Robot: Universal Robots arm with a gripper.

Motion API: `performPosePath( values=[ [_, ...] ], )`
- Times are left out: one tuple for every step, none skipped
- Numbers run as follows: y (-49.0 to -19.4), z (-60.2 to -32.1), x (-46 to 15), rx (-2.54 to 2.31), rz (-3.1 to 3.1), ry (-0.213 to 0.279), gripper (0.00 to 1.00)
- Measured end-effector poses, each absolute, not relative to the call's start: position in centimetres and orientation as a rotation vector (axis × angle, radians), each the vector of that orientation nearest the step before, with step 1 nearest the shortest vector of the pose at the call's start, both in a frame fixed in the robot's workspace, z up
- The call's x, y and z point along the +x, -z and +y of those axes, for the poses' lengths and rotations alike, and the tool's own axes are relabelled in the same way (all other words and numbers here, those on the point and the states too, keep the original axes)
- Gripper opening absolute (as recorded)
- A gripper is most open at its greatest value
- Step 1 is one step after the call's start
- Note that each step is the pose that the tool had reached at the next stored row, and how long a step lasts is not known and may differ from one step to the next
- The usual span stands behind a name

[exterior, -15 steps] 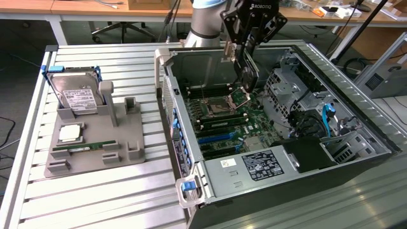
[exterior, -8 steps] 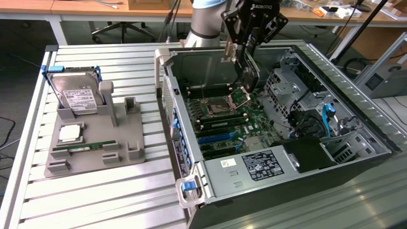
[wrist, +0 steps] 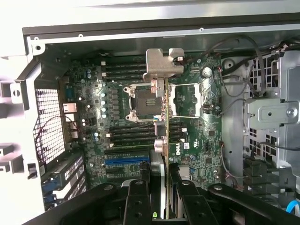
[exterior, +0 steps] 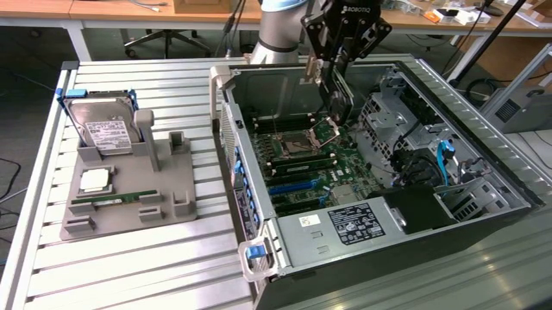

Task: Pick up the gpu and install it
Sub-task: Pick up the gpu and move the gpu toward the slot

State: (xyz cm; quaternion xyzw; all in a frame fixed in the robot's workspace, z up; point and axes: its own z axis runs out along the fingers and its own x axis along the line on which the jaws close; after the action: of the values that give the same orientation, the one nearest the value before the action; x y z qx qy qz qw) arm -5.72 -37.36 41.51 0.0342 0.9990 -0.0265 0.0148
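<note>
The open computer case [exterior: 267, 84] lies on its side, so its motherboard [wrist: 197, 98] faces up for access. Above the CPU socket [wrist: 143, 98], the gripper [wrist: 165, 190] holds the gpu [exterior: 337, 100] between narrow jaws, silver bracket [wrist: 164, 61] farthest from the fingers, seated in 0 slots.

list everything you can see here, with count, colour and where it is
computer case: one, black and grey, open, on the table at the exterior view's right
motherboard: one, green, inside the case
power supply: one, grey with white label, case end nearest the camera
gpu: one, dark board with silver bracket, held edge-on above the motherboard
fixture: one, grey, on the table at the exterior view's left
hard drive: one, silver with white label, upright in the fixture
RAM stick: one, green, lying in the fixture
processor chip: one, silver, on the fixture
table: one, pale, slatted
arm: one, grey
end effector: one, black, shut on the gpu
</note>
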Motion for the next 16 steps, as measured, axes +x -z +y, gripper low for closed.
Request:
performPosePath(
  values=[
    [-41.50,-37.36,-5.70,0.107,3.109,0.083,0.27],
    [-41.50,-37.36,-5.68,0.106,3.109,0.084,0.27],
    [-41.50,-37.36,-5.66,0.107,3.109,0.084,0.27],
    [-41.49,-37.36,-5.62,0.106,3.109,0.085,0.27],
    [-41.48,-37.36,-5.59,0.106,3.109,0.086,0.27],
    [-41.48,-37.36,-5.57,0.106,3.109,0.087,0.27],
    [-41.48,-37.36,-5.55,0.106,3.109,0.088,0.27],
    [-41.47,-37.36,-5.53,0.106,3.109,0.088,0.27],
    [-41.47,-37.36,-5.51,0.106,3.109,0.089,0.27],
    [-41.46,-37.36,-5.48,0.106,3.109,0.089,0.27],
    [-41.46,-37.36,-5.46,0.106,3.109,0.090,0.27],
    [-41.46,-37.36,-5.44,0.106,3.109,0.091,0.27],
    [-41.45,-37.36,-5.42,0.106,3.109,0.091,0.27],
    [-41.45,-37.36,-5.39,0.106,3.109,0.092,0.27],
    [-41.44,-37.36,-5.35,0.106,3.108,0.093,0.27],
    [-41.43,-37.36,-5.32,0.106,3.108,0.094,0.27]
  ],
)
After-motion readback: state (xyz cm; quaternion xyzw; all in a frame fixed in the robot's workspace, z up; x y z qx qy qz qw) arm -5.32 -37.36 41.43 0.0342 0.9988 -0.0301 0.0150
